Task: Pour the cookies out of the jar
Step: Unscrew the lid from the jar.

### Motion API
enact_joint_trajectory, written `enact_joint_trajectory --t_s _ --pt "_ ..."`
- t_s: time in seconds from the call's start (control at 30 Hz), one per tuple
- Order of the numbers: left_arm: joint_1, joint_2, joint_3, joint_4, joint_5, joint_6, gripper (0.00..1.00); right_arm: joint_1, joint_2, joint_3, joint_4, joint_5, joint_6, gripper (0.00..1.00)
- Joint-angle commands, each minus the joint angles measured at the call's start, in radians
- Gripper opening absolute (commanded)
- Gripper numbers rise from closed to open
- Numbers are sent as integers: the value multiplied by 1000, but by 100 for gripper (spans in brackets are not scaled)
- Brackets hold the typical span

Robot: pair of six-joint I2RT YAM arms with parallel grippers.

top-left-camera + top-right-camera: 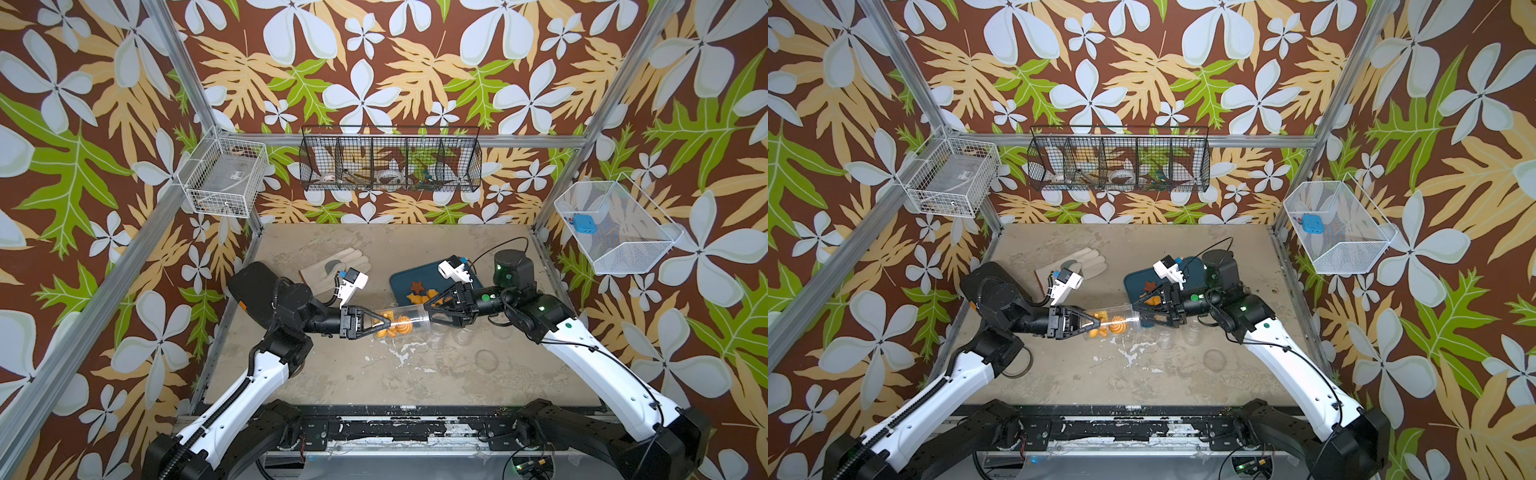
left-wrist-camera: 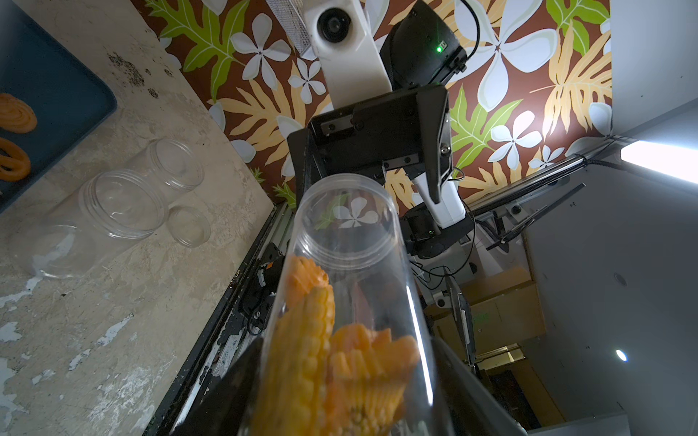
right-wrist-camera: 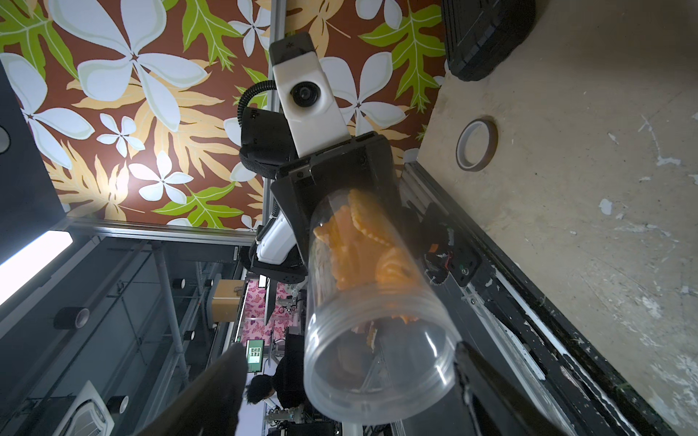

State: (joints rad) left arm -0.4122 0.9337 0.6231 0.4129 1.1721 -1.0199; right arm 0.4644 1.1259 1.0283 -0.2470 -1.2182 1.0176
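Observation:
A clear plastic jar (image 1: 409, 321) (image 1: 1121, 321) lies level above the table, between both arms. My left gripper (image 1: 388, 326) (image 1: 1098, 324) (image 2: 347, 396) is shut on its bottom end. Several orange and yellow cookies (image 1: 401, 329) (image 2: 309, 339) (image 3: 362, 241) sit inside the jar, near the left gripper. My right gripper (image 1: 428, 314) (image 1: 1138, 316) (image 3: 377, 377) is open, its jaws standing either side of the jar's lidded end, with a gap on one side. A few more cookies (image 1: 417, 295) lie on a dark teal tray (image 1: 405, 276) behind the right gripper.
Empty clear jars (image 1: 461, 336) (image 2: 121, 204) and a round clear lid (image 1: 486, 360) stand under the right arm. A pale glove (image 1: 336, 266) lies at the back left. A tape roll (image 1: 1017, 365) sits by the left arm. Wire baskets (image 1: 390, 164) hang on the walls.

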Motion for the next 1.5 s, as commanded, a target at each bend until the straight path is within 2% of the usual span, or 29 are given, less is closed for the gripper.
enact_joint_trajectory --t_s 0.0,0.1,0.27,0.47,0.57,0.97,1.33,1.47 --pt "0 -1 5 29 -12 9 50 12 -5 -15 38 -43 12 83" --pt "0 -4 7 29 -11 9 50 11 -4 -24 25 -36 6 82" --pt "0 -16 4 24 -9 9 50 12 21 -23 -27 -1 -33 90" --pt "0 -34 0 -2 -11 20 50 11 31 4 3 -6 -17 86" --pt "0 -38 -3 -6 -11 26 50 11 18 -12 68 -17 32 83" --pt "0 -38 -5 8 -15 24 50 16 -14 -59 153 -50 84 80" --pt "0 -45 -17 18 -16 18 50 17 -11 -95 177 -43 88 80" --pt "0 -44 -19 23 -17 15 50 17 -5 -100 149 -35 64 85"
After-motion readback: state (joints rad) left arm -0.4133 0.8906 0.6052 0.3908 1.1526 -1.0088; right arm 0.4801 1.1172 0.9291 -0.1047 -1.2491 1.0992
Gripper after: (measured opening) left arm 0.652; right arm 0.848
